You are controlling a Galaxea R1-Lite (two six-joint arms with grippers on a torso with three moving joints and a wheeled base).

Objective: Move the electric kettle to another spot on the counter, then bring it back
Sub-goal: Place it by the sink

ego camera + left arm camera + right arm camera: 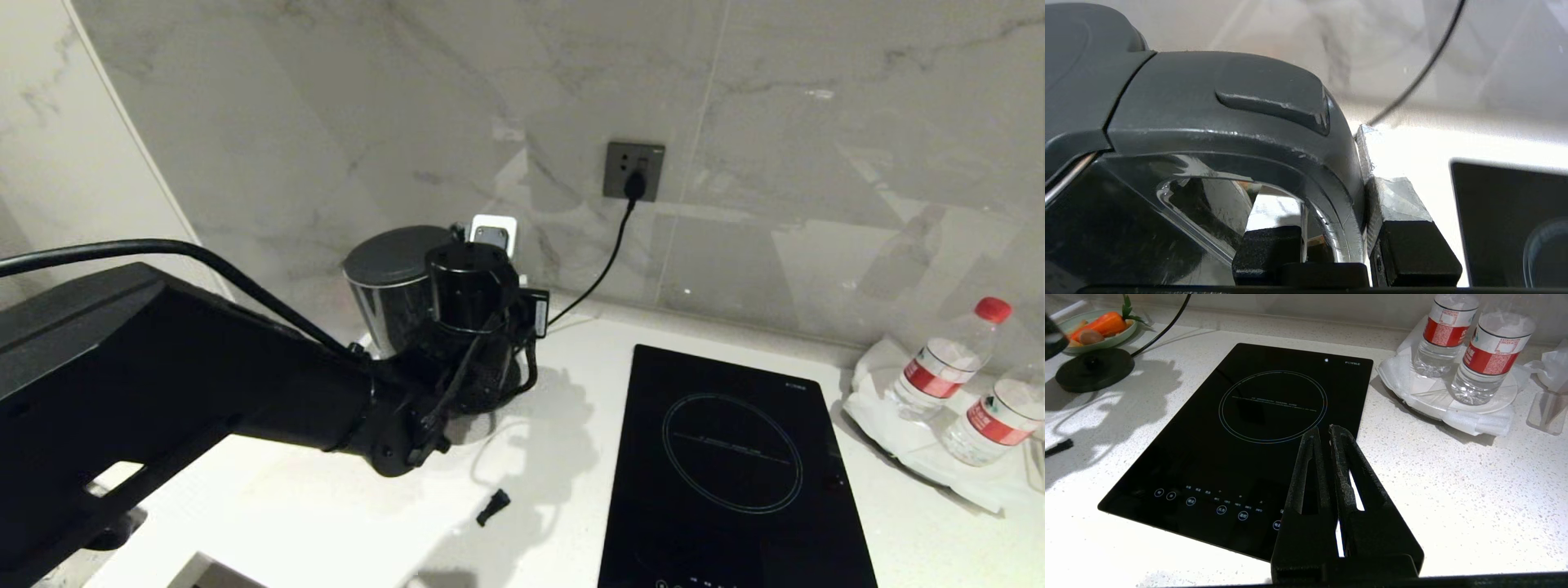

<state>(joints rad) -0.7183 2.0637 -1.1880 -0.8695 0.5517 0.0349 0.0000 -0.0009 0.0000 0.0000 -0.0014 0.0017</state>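
glossy black electric kettle [392, 286] upright above white speckled counter [326, 506].

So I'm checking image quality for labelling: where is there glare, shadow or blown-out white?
Head view: the arm's shadow falls on the counter. Left wrist view: the counter beyond the electric kettle is blown out. Right wrist view: soft shadow left of the cooktop.

Glossy black kettle [392, 286] with dark-grey lid, white speckled counter [326, 506], black cooktop [727, 457], red-labelled bottles [947, 359]

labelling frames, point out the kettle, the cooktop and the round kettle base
electric kettle [390, 260], head view, on its flat grey lid
cooktop [1216, 449], right wrist view, on the bare black glass
round kettle base [1094, 369], right wrist view, on the disc's top
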